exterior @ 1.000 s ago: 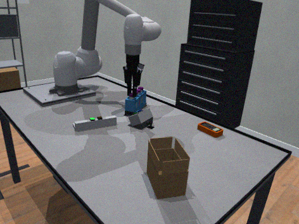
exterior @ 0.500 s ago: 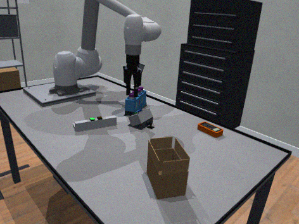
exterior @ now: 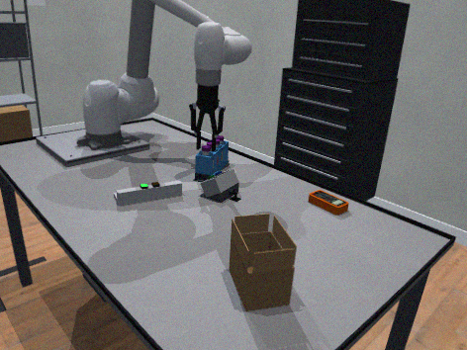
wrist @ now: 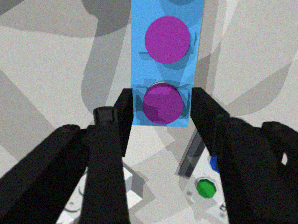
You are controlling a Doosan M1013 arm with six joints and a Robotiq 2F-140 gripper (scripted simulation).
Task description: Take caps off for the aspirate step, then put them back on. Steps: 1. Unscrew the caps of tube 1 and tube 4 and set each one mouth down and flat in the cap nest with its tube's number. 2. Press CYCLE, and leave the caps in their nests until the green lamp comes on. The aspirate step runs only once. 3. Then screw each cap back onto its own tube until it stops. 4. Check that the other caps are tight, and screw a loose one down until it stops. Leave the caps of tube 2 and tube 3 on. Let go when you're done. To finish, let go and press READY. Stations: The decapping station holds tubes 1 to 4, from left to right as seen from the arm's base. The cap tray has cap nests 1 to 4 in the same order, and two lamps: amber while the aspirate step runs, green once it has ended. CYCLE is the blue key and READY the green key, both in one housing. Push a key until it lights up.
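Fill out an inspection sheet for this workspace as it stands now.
Surface: grey table, black edge.
Job's things: blue decapping station with purple caps on; cap tray, green lamp lit; key housing.
Clutter: open cardboard box; orange device.
Gripper: gripper open, straddling the nearest cap, holding nothing.
Cables: nothing seen.
Surroundings: black drawer cabinet; shelf rack; wooden floor.
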